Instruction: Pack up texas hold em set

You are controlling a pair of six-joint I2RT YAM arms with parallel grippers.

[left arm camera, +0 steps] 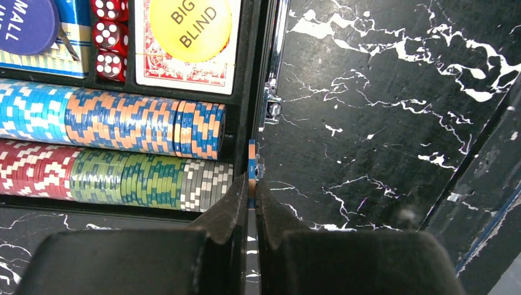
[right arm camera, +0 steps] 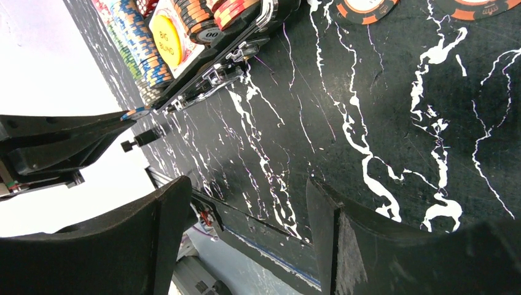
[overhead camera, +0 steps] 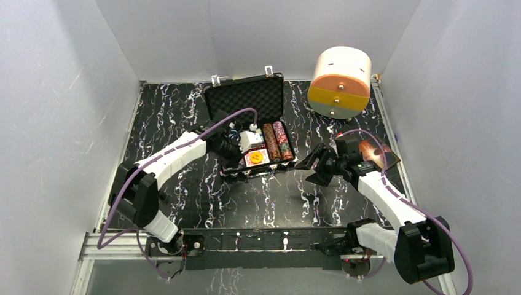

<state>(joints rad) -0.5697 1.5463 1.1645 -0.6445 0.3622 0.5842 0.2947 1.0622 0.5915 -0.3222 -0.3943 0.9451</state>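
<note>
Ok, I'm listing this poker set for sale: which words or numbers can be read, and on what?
"BIG BLIND": round yellow plastic disc, lying on the red-backed card deck.
"MALL", start cut off by the picture edge: round dark blue disc.
"00": end of a black-and-orange chip row.
Too blurred: print on the blue card box and the loose orange-and-black chips.

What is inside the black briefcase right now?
Rows of striped chips, red dice, a blue disc, and a yellow disc on the red-backed deck. Whatever lies beneath the chips is hidden.
</note>
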